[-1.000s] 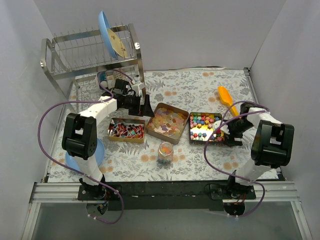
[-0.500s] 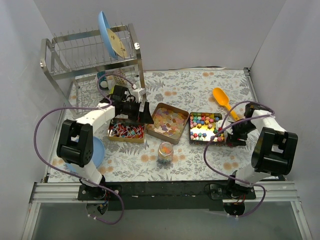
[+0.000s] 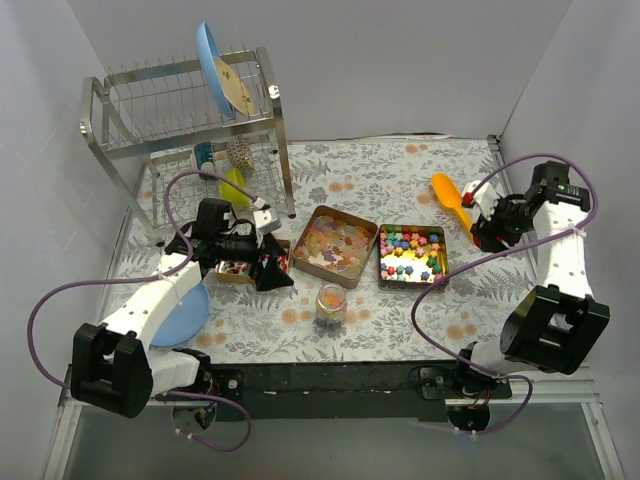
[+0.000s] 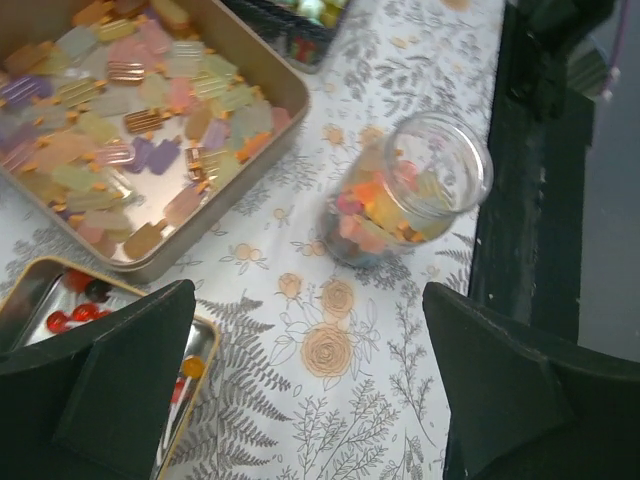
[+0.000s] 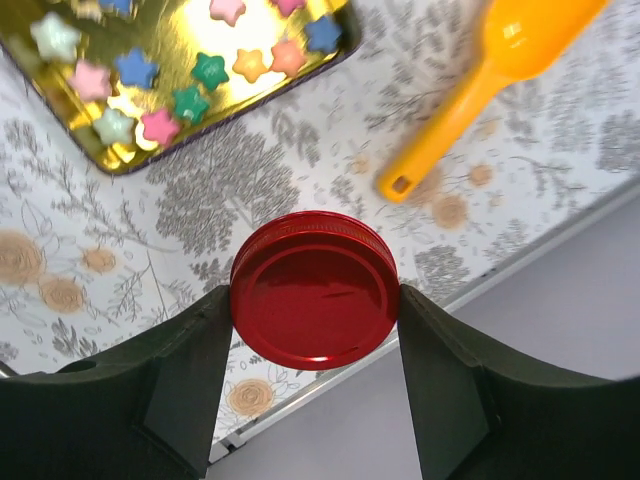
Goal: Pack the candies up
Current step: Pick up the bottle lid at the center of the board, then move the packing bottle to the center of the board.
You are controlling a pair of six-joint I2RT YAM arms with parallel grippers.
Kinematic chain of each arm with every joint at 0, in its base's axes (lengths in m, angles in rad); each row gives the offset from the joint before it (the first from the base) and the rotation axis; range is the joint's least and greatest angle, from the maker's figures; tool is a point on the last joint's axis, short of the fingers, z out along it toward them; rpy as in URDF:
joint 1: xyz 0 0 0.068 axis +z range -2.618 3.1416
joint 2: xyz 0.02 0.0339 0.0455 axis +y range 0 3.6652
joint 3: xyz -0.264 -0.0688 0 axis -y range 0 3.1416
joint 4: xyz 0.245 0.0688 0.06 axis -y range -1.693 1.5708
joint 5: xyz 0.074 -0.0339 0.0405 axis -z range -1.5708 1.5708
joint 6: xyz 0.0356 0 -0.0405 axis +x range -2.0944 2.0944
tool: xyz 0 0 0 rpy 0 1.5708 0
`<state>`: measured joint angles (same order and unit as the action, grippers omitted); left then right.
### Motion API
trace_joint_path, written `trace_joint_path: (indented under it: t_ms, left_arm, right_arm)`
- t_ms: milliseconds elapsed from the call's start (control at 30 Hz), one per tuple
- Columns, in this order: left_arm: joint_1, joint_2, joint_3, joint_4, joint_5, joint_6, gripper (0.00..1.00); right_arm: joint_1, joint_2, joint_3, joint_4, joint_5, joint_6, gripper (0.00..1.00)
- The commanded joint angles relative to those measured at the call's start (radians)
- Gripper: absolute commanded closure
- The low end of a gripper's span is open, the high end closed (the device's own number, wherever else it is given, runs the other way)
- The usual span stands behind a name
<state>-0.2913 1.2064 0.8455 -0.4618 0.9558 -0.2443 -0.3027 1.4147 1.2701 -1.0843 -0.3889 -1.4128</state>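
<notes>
Red lid (image 5: 315, 288) sat clamped in the right gripper (image 5: 315, 330); the open jar (image 4: 443, 160) looked perhaps half full of candies (image 4: 385, 212). Left gripper (image 4: 308, 295) gaped empty; trays (image 4: 240, 192) held plenty.

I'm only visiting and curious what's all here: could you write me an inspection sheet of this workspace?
Surface: floral cloth, lying flat.
Job's things: star candies, pastel candies and red candies in three open tins; glass jar partly filled, uncapped.
Clutter: orange scoop; blue plate under the left arm; dish rack.
Jaws: left jaws wide open and empty, near the jar; right jaws closed on the red lid, raised off the cloth.
Cables: purple cables loop off both arms.
Surroundings: white walls; nothing else seen.
</notes>
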Motion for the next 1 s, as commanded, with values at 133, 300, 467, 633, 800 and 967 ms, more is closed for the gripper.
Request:
trace_joint_path:
  t_ms: [133, 300, 467, 633, 800, 967]
  left_arm:
    - [-0.127, -0.183, -0.309, 0.248, 0.030, -0.025, 0.05]
    - [-0.264, -0.252, -0.463, 0.572, -0.187, -0.197, 0.06]
    - [-0.316, -0.187, -0.539, 0.765, -0.287, -0.316, 0.09]
    - [-0.336, -0.119, -0.575, 0.937, -0.324, -0.337, 0.11]
    - [-0.394, -0.100, -0.695, 1.104, -0.301, -0.310, 0.11]
    - [-0.424, -0.074, -0.727, 1.176, -0.301, -0.271, 0.10]
  right_arm:
    - [0.001, -0.023, 0.230, -0.163, -0.185, 0.232, 0.44]
    - [0.002, -0.086, 0.290, -0.207, -0.208, 0.238, 0.43]
    - [0.014, -0.117, 0.302, -0.223, -0.228, 0.265, 0.41]
    - [0.056, -0.132, 0.279, -0.223, -0.251, 0.290, 0.41]
    - [0.272, -0.102, 0.288, -0.161, -0.217, 0.406, 0.42]
    - [0.531, -0.060, 0.285, -0.120, -0.200, 0.460, 0.43]
